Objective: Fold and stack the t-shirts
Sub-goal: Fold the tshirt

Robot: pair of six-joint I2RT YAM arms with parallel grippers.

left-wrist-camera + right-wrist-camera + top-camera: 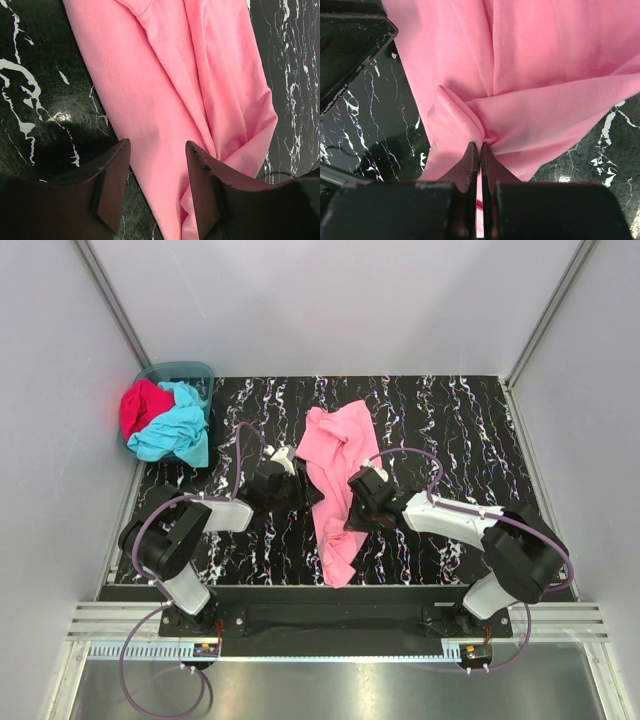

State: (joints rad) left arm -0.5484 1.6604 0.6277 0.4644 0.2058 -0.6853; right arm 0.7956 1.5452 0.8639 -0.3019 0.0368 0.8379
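The pink t-shirt [335,455] lies bunched in a long strip down the middle of the black marbled table. My right gripper [480,146] is shut on a pinched fold of the pink t-shirt [545,65] at its right edge, and in the top view that gripper [352,508] sits against the cloth. My left gripper [157,145] is open, its jaws straddling the left edge of the pink t-shirt [165,75] with the cloth between them but not clamped. In the top view the left gripper [300,490] is beside the shirt. The turquoise t-shirt [175,430] and red t-shirt [140,405] are crumpled together at the far left.
A teal plastic basket [190,370] stands in the far left corner, holding the turquoise and red shirts, which spill over its front. Grey walls enclose the table on three sides. Purple cables loop over both arms.
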